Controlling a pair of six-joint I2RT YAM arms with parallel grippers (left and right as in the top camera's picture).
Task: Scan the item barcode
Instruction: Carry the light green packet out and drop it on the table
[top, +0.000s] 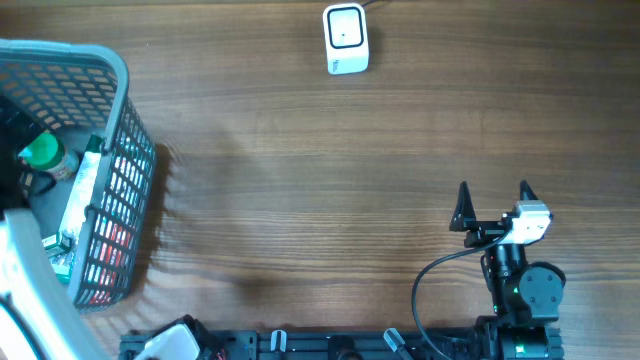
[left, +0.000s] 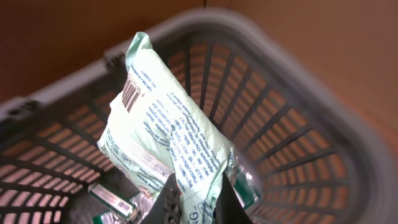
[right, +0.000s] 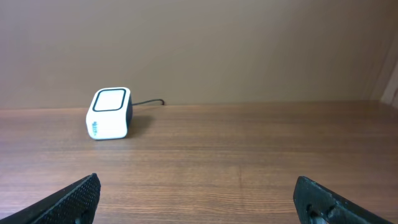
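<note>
Pinching a pale green packet above a grey basket with the left gripper.

Clamped shut on the packet's lower edge, barcode at upper left, facing the wrist camera. Down in the basket, at the table's left end: more wrapped goods and a green-capped bottle. At near right, spread wide and holding nothing: the right gripper. At the far edge, well apart from the basket: a white scanner with its cable trailing behind.
</note>
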